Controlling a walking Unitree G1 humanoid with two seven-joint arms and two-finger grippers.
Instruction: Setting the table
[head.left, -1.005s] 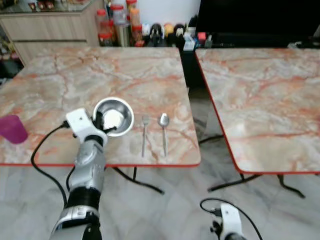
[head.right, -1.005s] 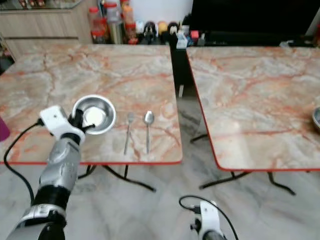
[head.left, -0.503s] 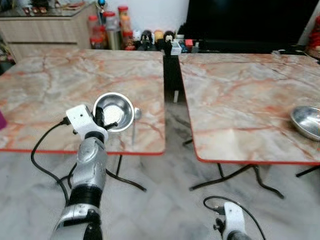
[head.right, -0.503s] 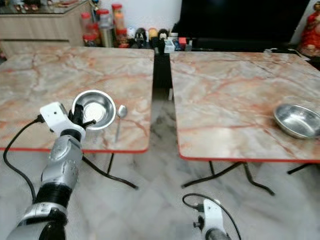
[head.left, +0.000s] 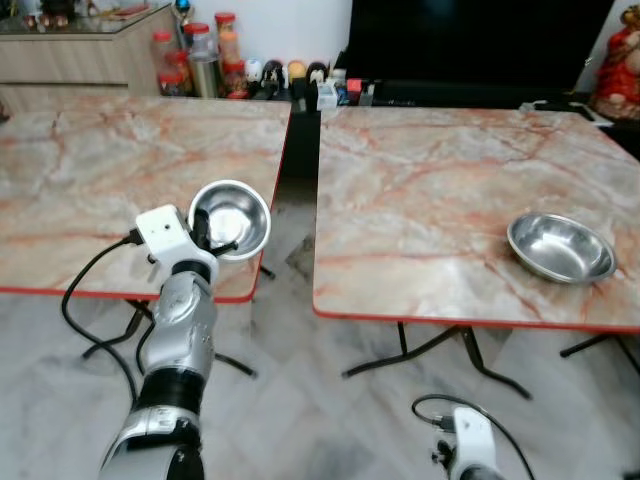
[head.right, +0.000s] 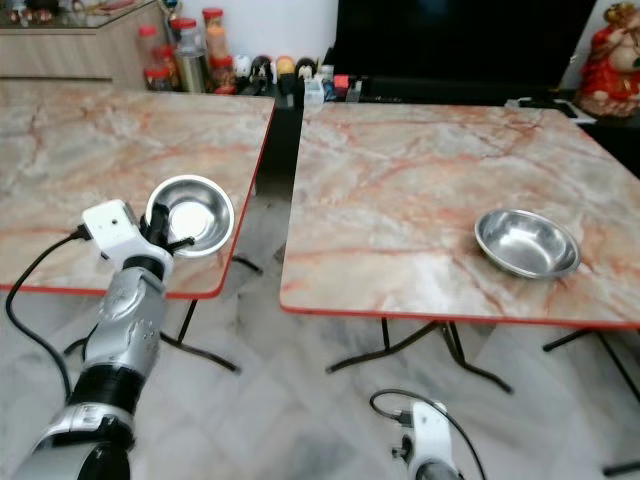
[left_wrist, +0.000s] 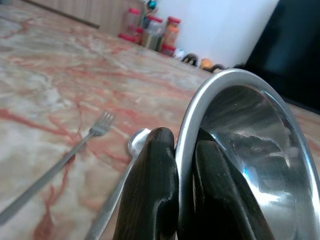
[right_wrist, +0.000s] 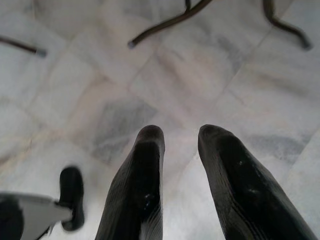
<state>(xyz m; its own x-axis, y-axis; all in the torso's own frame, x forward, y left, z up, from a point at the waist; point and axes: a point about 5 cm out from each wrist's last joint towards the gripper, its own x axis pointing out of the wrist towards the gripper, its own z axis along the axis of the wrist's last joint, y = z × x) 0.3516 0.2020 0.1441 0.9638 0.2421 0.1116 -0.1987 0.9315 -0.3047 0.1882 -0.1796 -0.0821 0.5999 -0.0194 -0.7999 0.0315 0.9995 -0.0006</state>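
My left gripper (head.left: 212, 238) is shut on the rim of a shiny steel bowl (head.left: 235, 213), holding it tilted above the near right corner of the left marble table (head.left: 70, 170). In the left wrist view the two black fingers (left_wrist: 152, 190) pinch the bowl's rim (left_wrist: 200, 107), one inside and one outside. A fork (left_wrist: 60, 160) and a spoon (left_wrist: 122, 172) lie side by side on the marble behind it. A second steel bowl (head.left: 560, 247) rests upright on the right table (head.left: 420, 190), near the middle of its front half. My right gripper (right_wrist: 181, 132) hangs low over the floor, open and empty.
A narrow gap (head.left: 300, 170) separates the two red-edged tables. Jars and bottles (head.left: 200, 60) line the back by a wooden cabinet, with a dark screen (head.left: 470, 45) behind the right table. Black table legs (head.left: 430, 350) stand on the pale marble floor.
The whole view has swung to the right, so the left table slid left and the second bowl came in. My left gripper still holds its bowl the same way.
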